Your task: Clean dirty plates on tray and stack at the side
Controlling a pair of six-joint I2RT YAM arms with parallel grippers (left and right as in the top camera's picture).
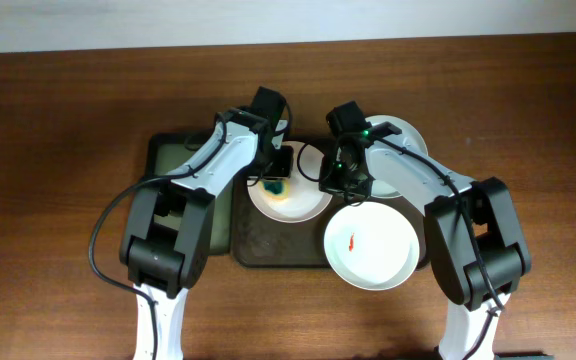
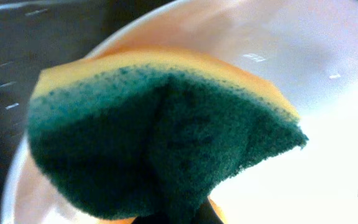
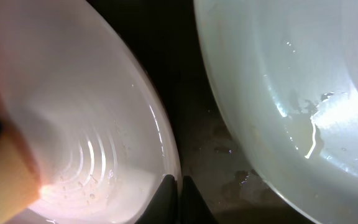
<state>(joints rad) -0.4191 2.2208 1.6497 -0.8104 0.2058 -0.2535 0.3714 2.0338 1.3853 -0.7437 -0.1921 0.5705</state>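
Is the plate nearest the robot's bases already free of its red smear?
No, the overhead view shows a small red smear in the middle of the near plate.

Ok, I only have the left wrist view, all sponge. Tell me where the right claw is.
Observer: The right claw is shut on the rim of the middle plate, the one under your sponge.
Operator: Find me any dirty plate.
Observer: The smeared plate lies front right, overhanging the tray at its front edge.
Operator: And the third.
Observer: The third plate sits back right, partly hidden by the right arm.
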